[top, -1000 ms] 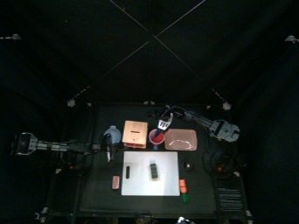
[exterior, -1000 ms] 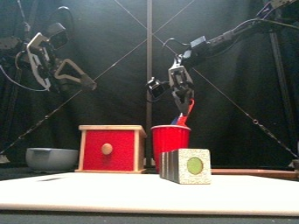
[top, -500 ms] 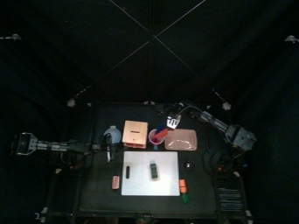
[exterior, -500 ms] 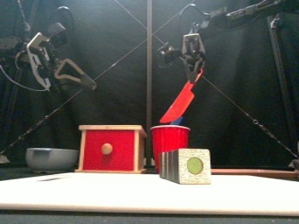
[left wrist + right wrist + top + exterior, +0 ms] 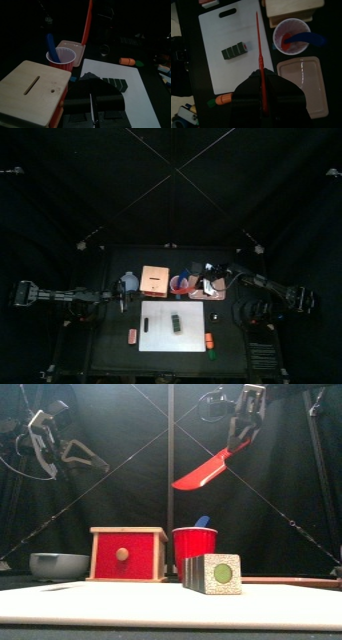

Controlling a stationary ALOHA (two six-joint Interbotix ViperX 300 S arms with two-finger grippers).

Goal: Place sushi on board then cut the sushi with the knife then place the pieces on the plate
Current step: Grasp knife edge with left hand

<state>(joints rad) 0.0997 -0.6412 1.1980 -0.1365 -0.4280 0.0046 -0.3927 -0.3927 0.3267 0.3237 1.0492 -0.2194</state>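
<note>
The right gripper (image 5: pixel 245 426) was raised high above the table, its jaws pinched on the handle of the red knife (image 5: pixel 205 472). The blade hung tilted downward in the air, touching nothing. The red cup (image 5: pixel 195 544) stood below it beside the wooden box (image 5: pixel 127 554), with the blue knife (image 5: pixel 202 522) upright inside. The sushi roll (image 5: pixel 214 573) lay near the middle of the white cutting board (image 5: pixel 120 606), its blocks joined together. The pink tray (image 5: pixel 304 80) lay beside the cup, behind the board's right end. The left gripper (image 5: pixel 74 462) hung over the table's left side with jaws nearly closed, holding nothing. The blue-grey bowl (image 5: pixel 59 565) stood left of the box.
</note>
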